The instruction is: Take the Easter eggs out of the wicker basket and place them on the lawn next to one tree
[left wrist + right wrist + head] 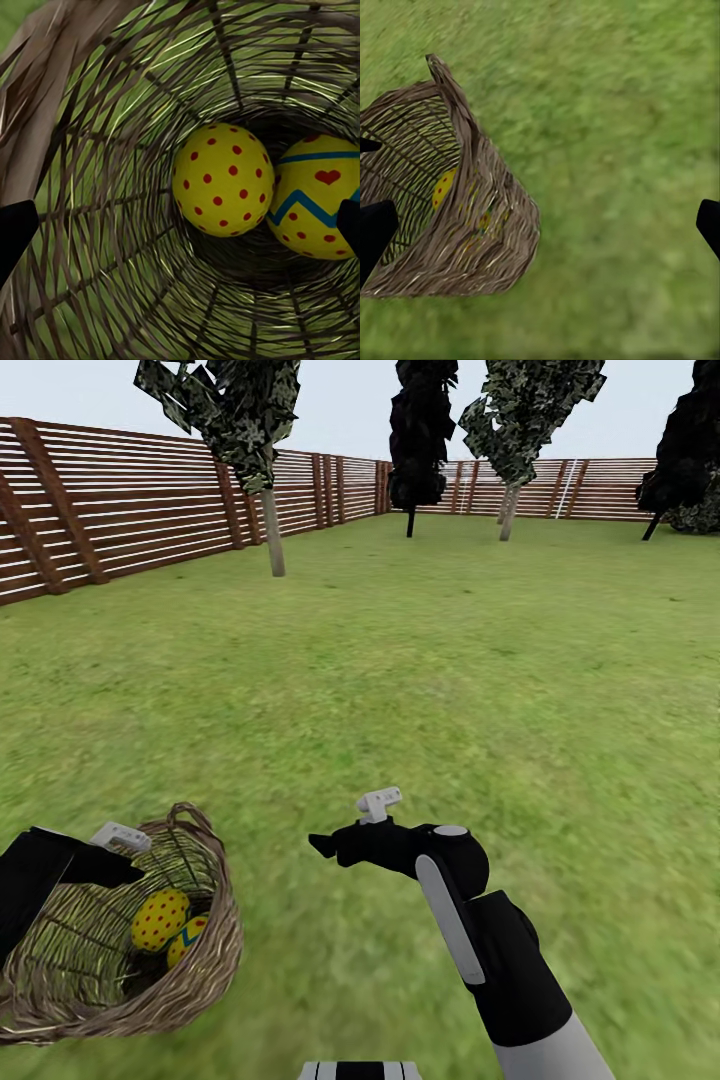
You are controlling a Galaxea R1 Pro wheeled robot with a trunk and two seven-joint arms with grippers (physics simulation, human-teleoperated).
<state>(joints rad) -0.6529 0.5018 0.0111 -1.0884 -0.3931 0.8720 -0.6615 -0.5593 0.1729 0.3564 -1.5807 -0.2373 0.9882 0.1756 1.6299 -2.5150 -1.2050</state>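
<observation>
The left pincer [180,225] is spread wide inside the mouth of the wicker basket [200,960], holding nothing. Two Easter eggs lie deep within: a dotted egg [223,180] touching a zigzag egg [319,196]. The right pincer [540,225] gapes wide and empty over the lawn [450,660], right of the basket, whose outer weave shows in its wrist view.

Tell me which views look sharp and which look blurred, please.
Left wrist view: sharp; both eggs and the basket weave are crisp. Right wrist view: basket and lawn smeared. Head view: near lawn soft, fence fairly clear.
</observation>
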